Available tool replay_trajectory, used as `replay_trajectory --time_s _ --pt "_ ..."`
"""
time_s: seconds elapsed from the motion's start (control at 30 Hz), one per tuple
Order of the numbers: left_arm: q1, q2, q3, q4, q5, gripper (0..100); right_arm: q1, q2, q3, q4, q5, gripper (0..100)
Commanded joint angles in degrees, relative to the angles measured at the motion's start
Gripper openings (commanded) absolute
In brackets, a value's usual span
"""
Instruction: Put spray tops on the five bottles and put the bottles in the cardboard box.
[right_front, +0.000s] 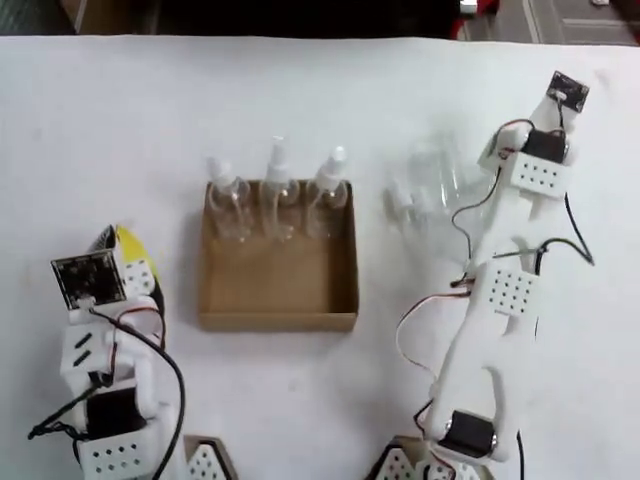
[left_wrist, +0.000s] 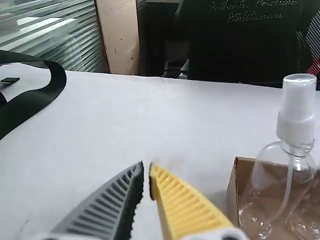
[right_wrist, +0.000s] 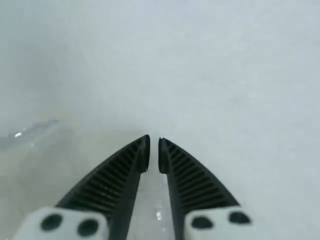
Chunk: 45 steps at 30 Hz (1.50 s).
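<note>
An open cardboard box (right_front: 278, 300) sits mid-table. Three clear bottles with white spray tops stand along its far wall: one on the left (right_front: 228, 200), one in the middle (right_front: 280, 195) and one on the right (right_front: 328, 192). Two more clear bottles (right_front: 435, 185) lie on the table right of the box. My left gripper (left_wrist: 146, 175) is shut on nothing, low over the table left of the box (left_wrist: 240, 185), near a capped bottle (left_wrist: 290, 165). My right gripper (right_wrist: 153, 150) is shut over bare table, by the lying bottles; a clear bottle edge (right_wrist: 30, 135) shows beside it.
The table is covered in white cloth (right_front: 150, 120). A black strap (left_wrist: 35, 95) lies on it far to the left. The right arm (right_front: 510, 290) stretches from the near edge to the far right. The box's near half holds nothing.
</note>
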Motion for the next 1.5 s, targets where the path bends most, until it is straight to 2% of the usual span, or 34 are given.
replay_trajectory --time_s 0.0,0.17,0.37,0.67,0.77,0.97,1.17,1.33,1.47 --pt "0.75 -0.13 -0.18 -1.76 -0.53 2 2.24 -15.6 -2.81 5.76 1.41 1.6" --pt "0.75 -0.13 -0.18 -1.76 -0.53 2 2.77 -29.58 -2.81 12.0 1.49 1.6" --pt "0.66 -0.13 -0.18 -1.67 -0.62 2 1.54 -42.77 -2.64 12.62 5.19 1.6" --pt "0.31 -0.13 -0.18 -1.49 -0.62 2 -1.01 -66.86 -0.79 12.79 5.27 1.5" --pt "0.31 -0.13 -0.18 -1.58 -0.62 2 -4.0 -76.18 7.03 12.79 5.27 1.5" --pt "0.31 -0.13 -0.18 -1.58 -0.62 2 -9.89 -94.02 35.6 11.03 6.33 1.7" --pt "0.48 -0.13 -0.18 -1.67 -0.62 2 -8.13 -88.13 64.26 -4.97 10.02 1.8" --pt "0.57 -0.13 -0.18 -1.67 -0.62 2 -7.52 -75.38 66.81 -8.48 10.37 3.3" --pt "0.66 -0.13 -0.18 -1.67 -0.62 2 -7.43 -64.48 66.81 -13.23 10.37 16.0"
